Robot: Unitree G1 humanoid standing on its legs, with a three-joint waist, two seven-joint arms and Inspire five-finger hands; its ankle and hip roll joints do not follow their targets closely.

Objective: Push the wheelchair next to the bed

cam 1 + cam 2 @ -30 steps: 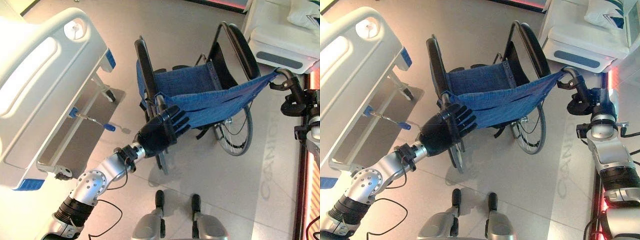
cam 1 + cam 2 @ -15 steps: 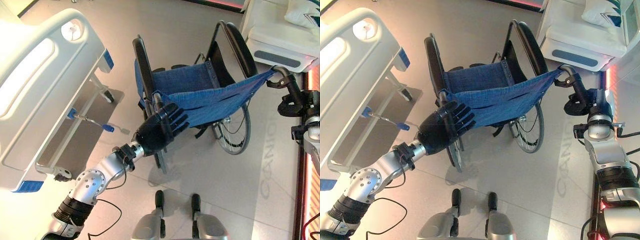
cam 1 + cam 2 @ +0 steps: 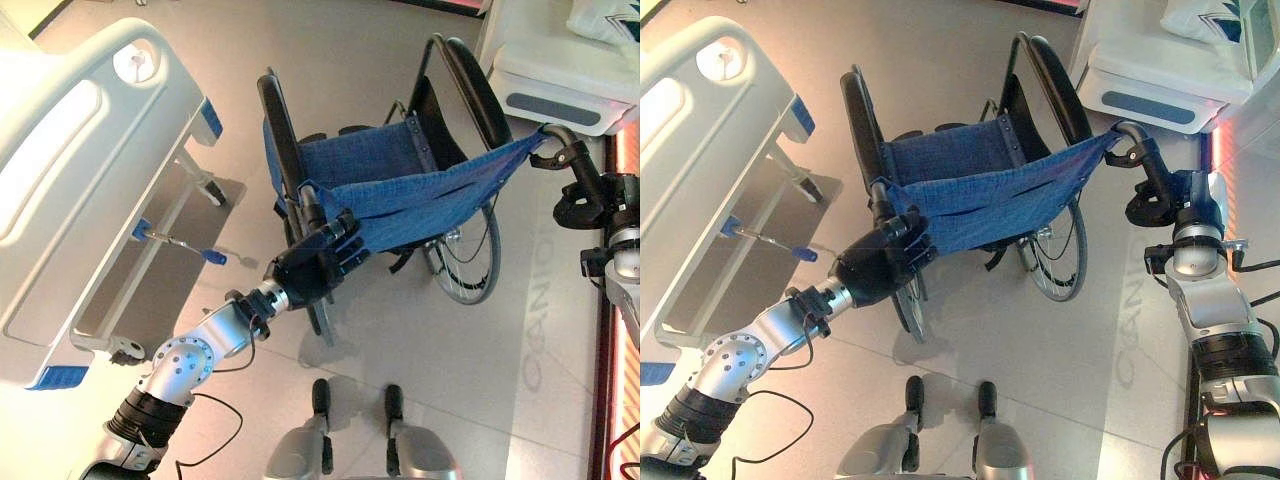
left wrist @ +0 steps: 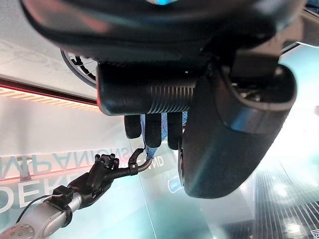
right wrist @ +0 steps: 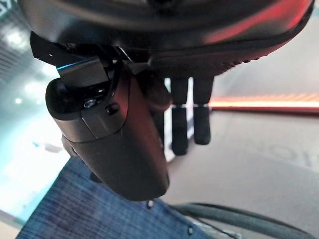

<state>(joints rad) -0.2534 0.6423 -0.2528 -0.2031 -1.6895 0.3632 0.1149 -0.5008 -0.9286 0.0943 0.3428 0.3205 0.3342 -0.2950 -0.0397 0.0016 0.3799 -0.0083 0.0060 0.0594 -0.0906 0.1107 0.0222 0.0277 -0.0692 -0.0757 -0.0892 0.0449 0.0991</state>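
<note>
The left robot hand (image 3: 312, 268) has its fingers curled round the wheelchair's left push handle (image 3: 309, 207); the right robot hand (image 3: 1160, 196) grips the right push handle (image 3: 1127, 132). The blue-seated wheelchair (image 3: 385, 190) stands on the floor, just right of the hospital bed (image 3: 85, 150).

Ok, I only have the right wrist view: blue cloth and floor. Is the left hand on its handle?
Observer: Yes, the left hand is curled round the left handle of the wheelchair.
Operator: And where's the bed?
Observer: The bed is on the robot's left, with bare floor between it and the wheelchair.
Operator: Does the right hand look set?
Observer: From the left wrist view, the right hand is closed on the right handle.
</note>
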